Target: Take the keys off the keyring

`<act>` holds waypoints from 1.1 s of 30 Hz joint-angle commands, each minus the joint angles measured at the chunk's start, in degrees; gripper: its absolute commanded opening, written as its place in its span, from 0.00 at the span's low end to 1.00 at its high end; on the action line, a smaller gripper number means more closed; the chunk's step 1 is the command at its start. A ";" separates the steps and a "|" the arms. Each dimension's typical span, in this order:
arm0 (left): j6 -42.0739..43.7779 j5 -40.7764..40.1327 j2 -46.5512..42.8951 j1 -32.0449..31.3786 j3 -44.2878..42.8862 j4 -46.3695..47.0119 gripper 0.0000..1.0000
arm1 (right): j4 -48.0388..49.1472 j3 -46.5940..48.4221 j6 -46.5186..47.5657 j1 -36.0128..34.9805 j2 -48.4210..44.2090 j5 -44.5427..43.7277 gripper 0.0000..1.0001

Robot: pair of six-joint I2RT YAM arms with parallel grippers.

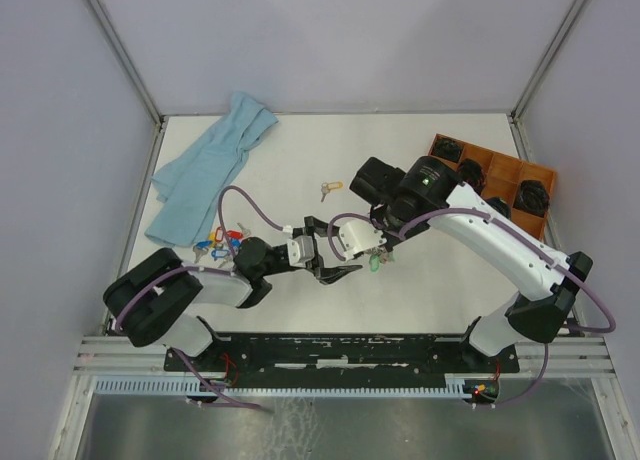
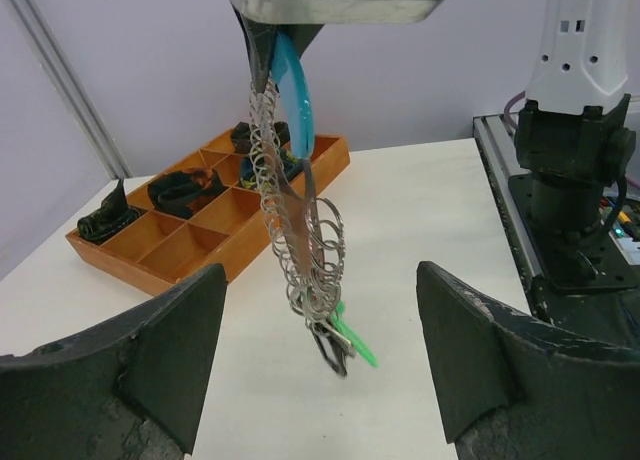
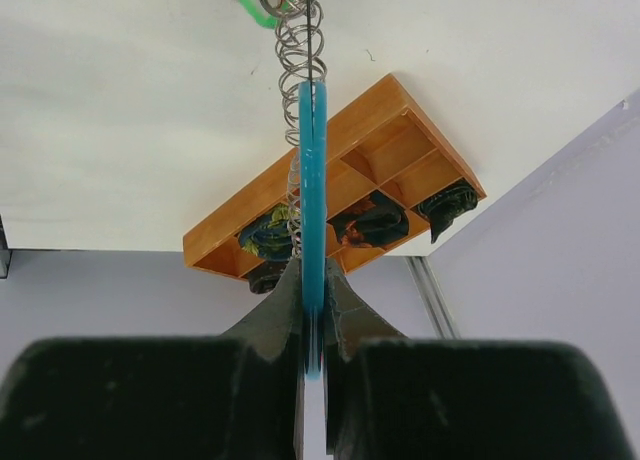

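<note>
My right gripper (image 1: 368, 244) is shut on the light-blue sheathed stretch of the keyring (image 3: 313, 160) and holds it hanging above the table. In the left wrist view the keyring (image 2: 300, 230) dangles as a dense string of silver rings, with a green-tagged key (image 2: 352, 342) at its bottom end. The right wrist view shows the pads (image 3: 287, 298) pinching the blue sheath. My left gripper (image 2: 320, 370) is open and empty, with its fingers (image 2: 150, 370) on either side of the keyring's lower part, not touching it. In the top view it (image 1: 338, 271) sits next to the right gripper.
An orange wooden tray (image 1: 505, 170) with dark items in its compartments stands at the back right. A light-blue cloth (image 1: 210, 170) lies at the back left. Loose coloured-tag keys (image 1: 215, 246) lie beside the cloth, and an orange-tagged key (image 1: 330, 188) lies mid-table.
</note>
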State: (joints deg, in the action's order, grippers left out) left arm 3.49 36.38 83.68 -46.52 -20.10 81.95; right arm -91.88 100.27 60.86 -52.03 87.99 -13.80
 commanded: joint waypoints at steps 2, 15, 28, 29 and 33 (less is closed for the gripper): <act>-4.86 1.17 5.10 -0.45 -4.70 9.68 0.82 | -8.99 1.79 -0.64 0.00 -2.64 1.35 0.02; -12.46 -5.92 8.87 -3.88 -5.37 17.08 0.72 | -9.01 2.41 -1.51 1.45 -3.33 7.12 0.01; -11.98 -15.51 7.45 -7.92 -4.59 17.02 0.67 | -7.78 1.12 -3.52 2.78 -4.20 9.92 0.01; -11.70 -16.05 7.11 -8.27 -4.17 17.02 0.68 | -7.71 0.89 -3.69 2.88 -4.35 9.93 0.01; -9.83 -18.04 4.88 -8.97 -2.95 17.02 0.69 | -7.48 -0.16 -4.15 3.07 -4.72 10.40 0.01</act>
State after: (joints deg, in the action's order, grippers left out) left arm -7.79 22.33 91.88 -54.76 -23.90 87.59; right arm -91.88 100.25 57.95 -49.34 85.69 -4.43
